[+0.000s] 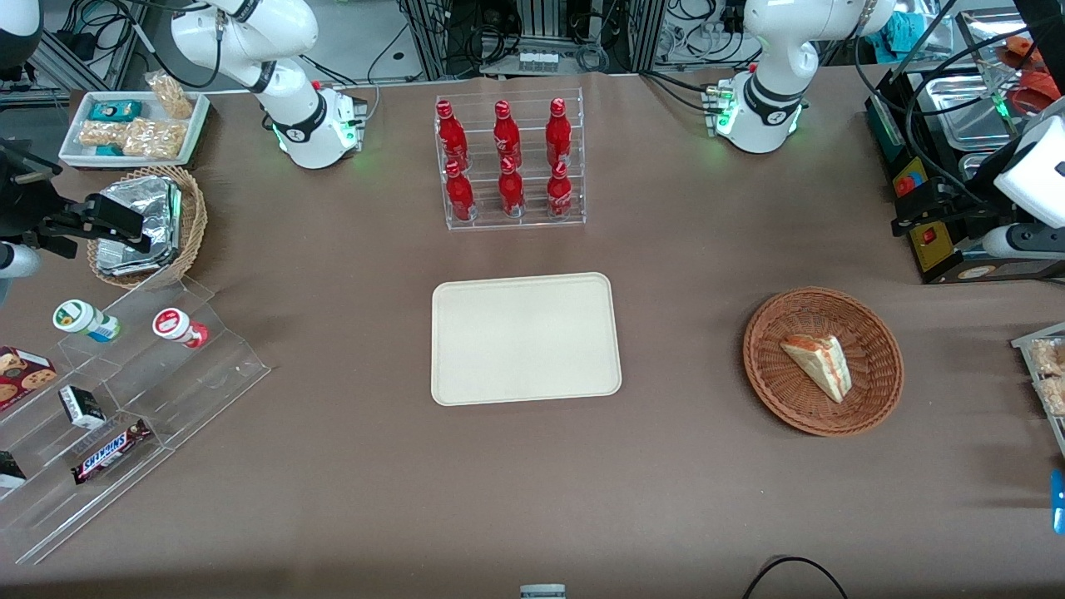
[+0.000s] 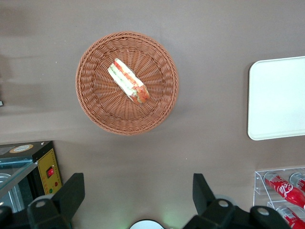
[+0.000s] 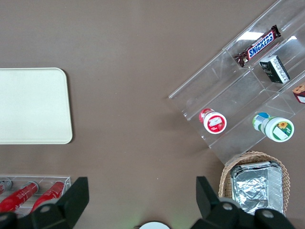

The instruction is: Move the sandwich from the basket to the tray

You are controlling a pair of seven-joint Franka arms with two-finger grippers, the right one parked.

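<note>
A small triangular wedge of white-bread sandwich (image 1: 819, 363) with orange-red and green filling, clear-wrapped, lies on its side in the middle of a wide, shallow round basket of reddish-brown woven wicker (image 1: 764, 366) toward the working arm's end of the brown-covered counter (image 1: 532, 499), well apart from the large flat cream-beige rectangular tray (image 1: 526, 339) with rounded corners that waits bare at the counter's centre. The wedge looks light and soft, likely to crush or let its layers slide under a hard squeeze, and its film wrap may prove slippery; the surest hold appears to be across the two flat bread faces near the thick middle of the wedge, rather than at the thin point or along the filling edge. The left arm's black two-finger gripper (image 2: 138, 191), seen from the wrist camera, hangs high above the counter, offset to one side of the basket, its jaws spread wide, touching nothing and holding nothing. The gap between them looks ample for the wedge's thickness. A clear rack of red bottles (image 1: 509, 162) stands farther from the front camera than the tray.
</note>
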